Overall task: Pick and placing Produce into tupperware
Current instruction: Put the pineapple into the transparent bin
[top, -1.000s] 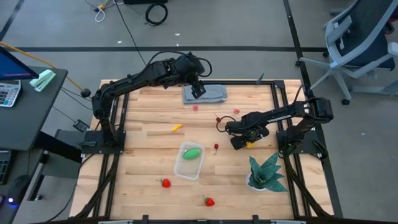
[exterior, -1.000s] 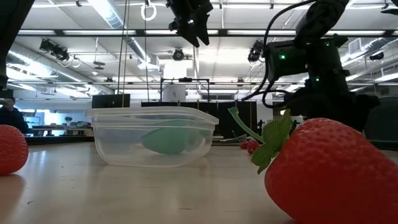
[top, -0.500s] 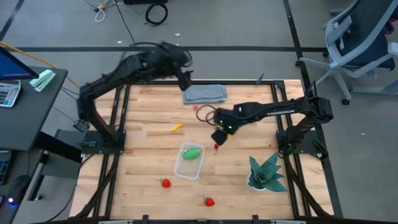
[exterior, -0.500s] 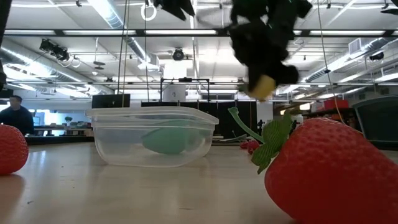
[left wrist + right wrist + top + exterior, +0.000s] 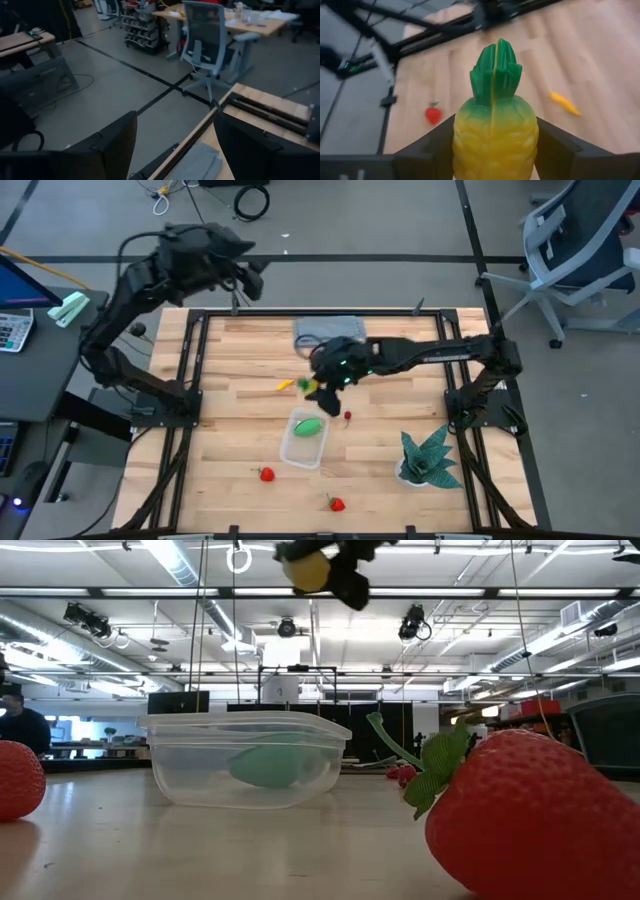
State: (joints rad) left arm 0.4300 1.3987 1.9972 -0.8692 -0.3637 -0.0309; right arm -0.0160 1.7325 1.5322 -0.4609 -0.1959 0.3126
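2 dark jointed arms, black end effectors

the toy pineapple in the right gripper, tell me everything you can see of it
The toy pineapple is a small, glossy plastic-looking piece: a yellow scaled body topped by a ridged green crown. The right gripper is shut on it, a dark finger pressing each side of the body. It hangs in the air above the table, near the tupperware.

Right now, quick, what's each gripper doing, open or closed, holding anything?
Left gripper: open, empty, raised beyond the table's far edge.
Right gripper: closed on a toy pineapple, carried above the table, just beyond the tupperware.
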